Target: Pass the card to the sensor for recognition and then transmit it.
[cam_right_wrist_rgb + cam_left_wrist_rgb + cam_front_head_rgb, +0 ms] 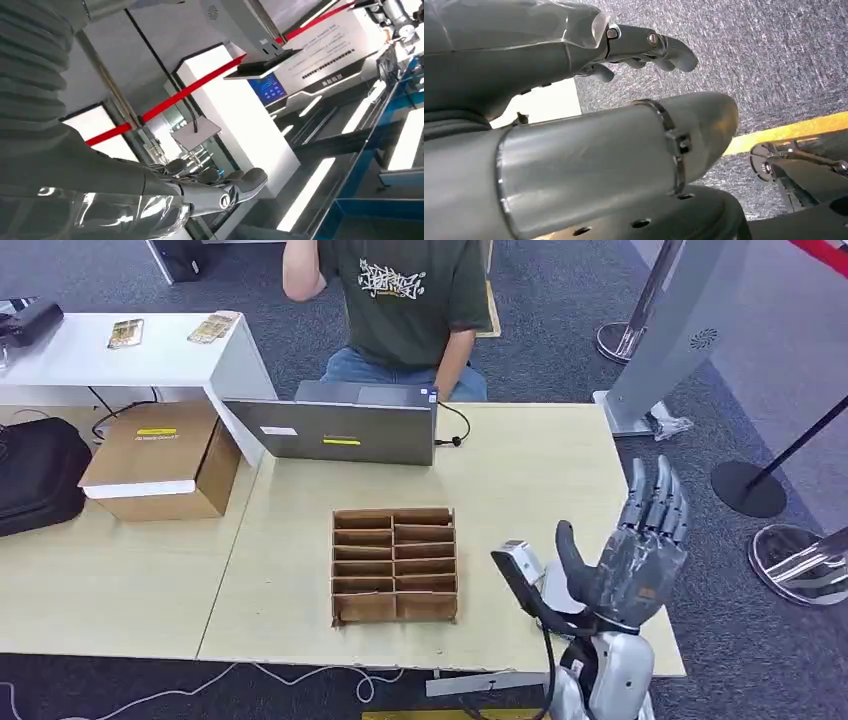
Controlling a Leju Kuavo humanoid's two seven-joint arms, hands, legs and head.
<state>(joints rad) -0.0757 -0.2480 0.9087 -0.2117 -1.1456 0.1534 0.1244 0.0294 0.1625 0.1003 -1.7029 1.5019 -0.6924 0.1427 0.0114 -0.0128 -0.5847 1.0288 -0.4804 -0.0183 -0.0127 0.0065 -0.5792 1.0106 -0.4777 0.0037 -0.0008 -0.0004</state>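
Rightward, right hand [632,558] beyond table edge [640,540]

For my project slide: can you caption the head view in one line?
Right hand raised open above the table, beside a cardboard organizer; a seated person faces a laptop.

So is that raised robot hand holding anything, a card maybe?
No. The right robot hand is raised over the table edge with its fingers straight and apart, holding nothing. The left robot hand hangs over the carpet, also without anything in it.
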